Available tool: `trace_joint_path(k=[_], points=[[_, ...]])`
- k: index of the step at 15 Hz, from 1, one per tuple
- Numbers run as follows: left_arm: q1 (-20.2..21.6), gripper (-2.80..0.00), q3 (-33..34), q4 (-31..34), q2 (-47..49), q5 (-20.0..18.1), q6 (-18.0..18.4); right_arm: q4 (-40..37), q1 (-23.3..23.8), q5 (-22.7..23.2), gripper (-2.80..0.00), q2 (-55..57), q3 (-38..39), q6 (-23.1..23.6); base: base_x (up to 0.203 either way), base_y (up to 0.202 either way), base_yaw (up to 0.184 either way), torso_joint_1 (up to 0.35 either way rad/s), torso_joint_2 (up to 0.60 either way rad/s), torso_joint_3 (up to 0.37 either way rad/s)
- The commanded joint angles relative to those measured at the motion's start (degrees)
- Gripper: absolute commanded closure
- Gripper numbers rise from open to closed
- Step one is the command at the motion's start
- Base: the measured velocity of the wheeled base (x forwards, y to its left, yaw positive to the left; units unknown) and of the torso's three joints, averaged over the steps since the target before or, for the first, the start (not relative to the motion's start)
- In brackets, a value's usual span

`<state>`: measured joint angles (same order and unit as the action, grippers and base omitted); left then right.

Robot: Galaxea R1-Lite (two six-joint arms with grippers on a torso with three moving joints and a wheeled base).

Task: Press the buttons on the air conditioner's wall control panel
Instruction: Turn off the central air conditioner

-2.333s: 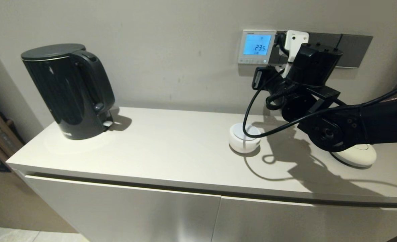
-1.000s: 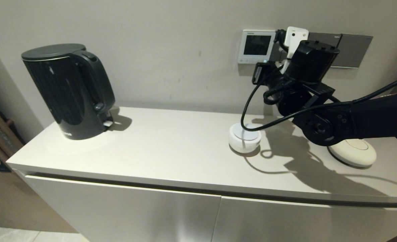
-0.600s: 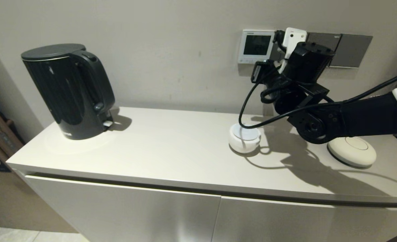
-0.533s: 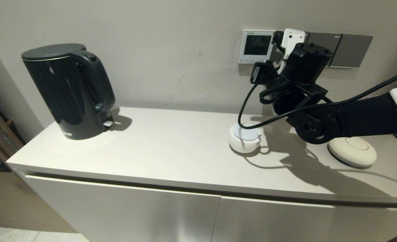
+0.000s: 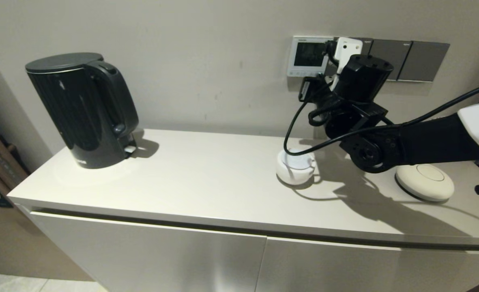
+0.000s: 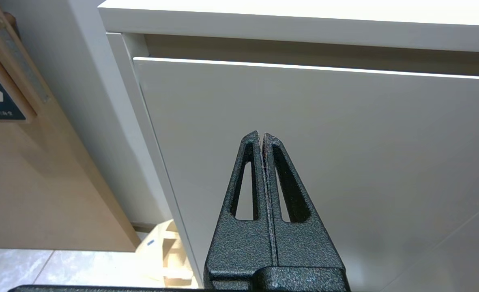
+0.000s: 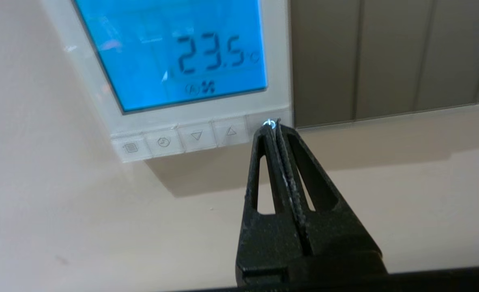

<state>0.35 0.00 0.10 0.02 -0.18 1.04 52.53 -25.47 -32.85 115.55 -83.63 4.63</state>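
The bench runs beneath the wall, and I place everything from the air conditioner's wall control panel mounted above its right half. Far to the panel's left on the bench stands a black kettle. Immediately right of the panel runs a row of dark grey switch plates. Below the panel sit a small white round puck and, further right, a flatter cream disc. My right jaws are pressed together, gripping nothing, their tip touching the rightmost of the buttons along the panel's bottom edge, at its corner beside the switch plates; the wrist view shows the screen lit blue, reading 23.5. My left jaws are likewise closed and empty, low down before the cabinet door, well below the panel.
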Motion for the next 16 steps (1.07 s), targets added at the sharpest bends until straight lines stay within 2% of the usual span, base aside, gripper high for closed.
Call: trace_joint_path(k=[1,9,16], points=[[0.1,0.0,0.0,0.0,0.0,0.0,0.0,0.3,0.1,-0.2,0.0,1.0,-0.6,0.0,0.0,0.0,0.0,0.0,0.0,0.0],[0.0,0.0,0.0,0.0,0.1,0.0,0.0,1.4,-0.1,-0.2,0.0,-0.4,-0.1,0.1,0.0,0.0,0.0,0.0,0.0,0.0],[0.1,0.0,0.0,0.0,0.0,0.0,0.0,1.1,-0.6,-0.4,0.0,-10.0,2.6,1.1,0.0,0.0,0.0,0.0,0.0,0.0]])
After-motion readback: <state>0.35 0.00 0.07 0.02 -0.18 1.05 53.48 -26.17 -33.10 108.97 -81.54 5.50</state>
